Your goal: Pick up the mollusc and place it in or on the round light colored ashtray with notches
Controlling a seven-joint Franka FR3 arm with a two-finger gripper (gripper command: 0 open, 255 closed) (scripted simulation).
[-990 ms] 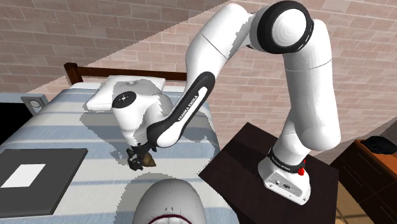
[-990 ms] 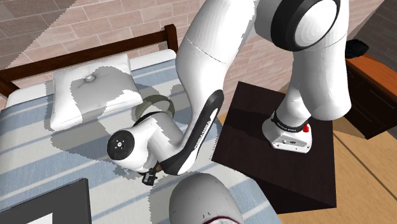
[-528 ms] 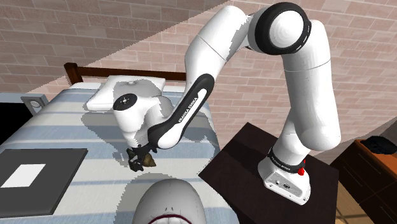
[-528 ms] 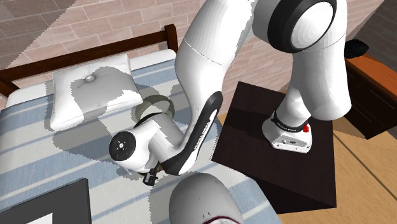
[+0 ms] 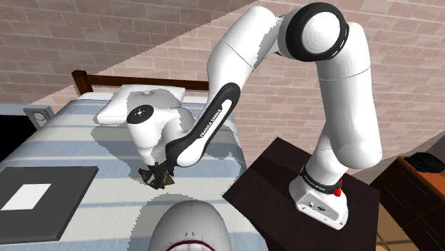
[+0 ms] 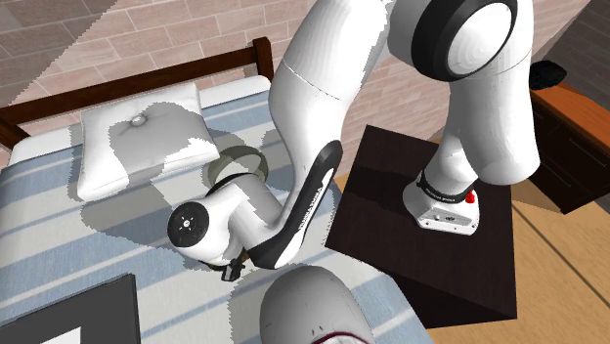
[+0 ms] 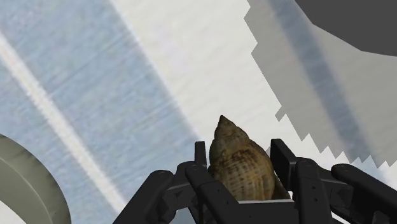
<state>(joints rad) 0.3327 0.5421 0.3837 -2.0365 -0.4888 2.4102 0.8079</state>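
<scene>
Brick walls (image 5: 107, 36) back a blue-and-white striped bed (image 5: 78, 142) with dark wooden headboard (image 5: 128, 80), white pillow (image 5: 118, 107), wood floor (image 6: 567, 293).

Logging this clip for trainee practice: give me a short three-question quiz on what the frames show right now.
1. True or false: the jaws are shut on the spiral seashell.
2. The round ashtray rests on: A) the striped bed; B) the dark stand; C) the floor.
3. What white thing lies by the wooden headboard?
Key: 1 true; 2 A; 3 the pillow.
</scene>
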